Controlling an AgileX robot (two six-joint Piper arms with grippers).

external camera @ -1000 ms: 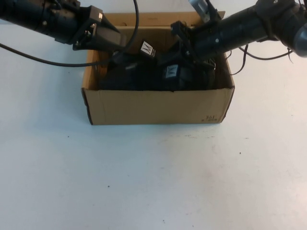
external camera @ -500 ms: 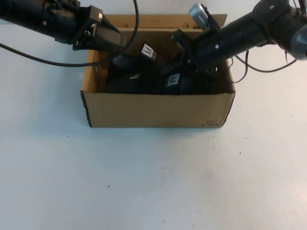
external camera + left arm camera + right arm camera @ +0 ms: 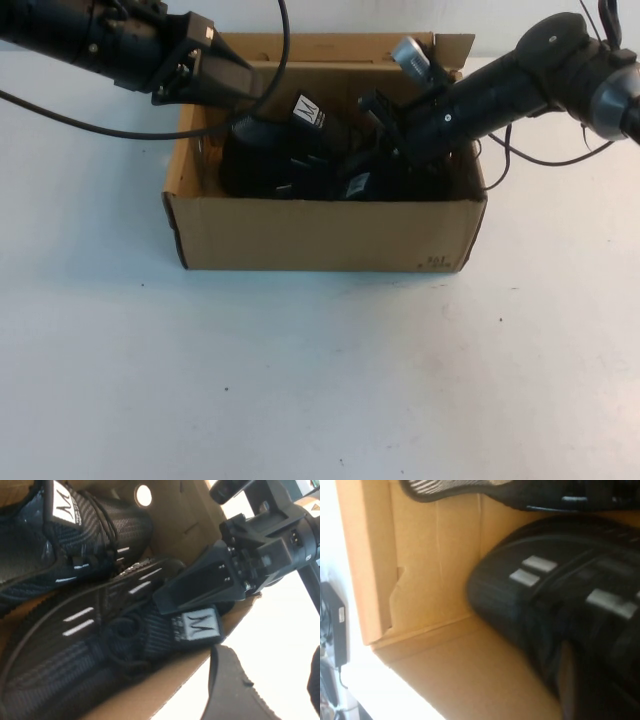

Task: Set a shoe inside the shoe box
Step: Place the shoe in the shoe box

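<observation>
Brown corrugated shoe box (image 3: 320,232) standing open on a white tabletop (image 3: 320,380), flap lid up at the far side, small black print near its lower right corner. At left, left arm reaching in over the box's left rim; left pincer (image 3: 232,78) hovering over the left shoe (image 3: 262,150), fingers spread partway, pinching nothing. Left shoe lying inside the box toward its left and far side, white tongue label up. Beside it, nearer the front wall, the shoe (image 3: 100,635), black knit-mesh with small grey side tabs and its own white tongue label, lying inside the box, touching its partner. At right, right arm slanting down into the box's right half; right pincer (image 3: 192,592) low over the shoe's tongue label, fingers close together; cannot tell whether gripping or free.
</observation>
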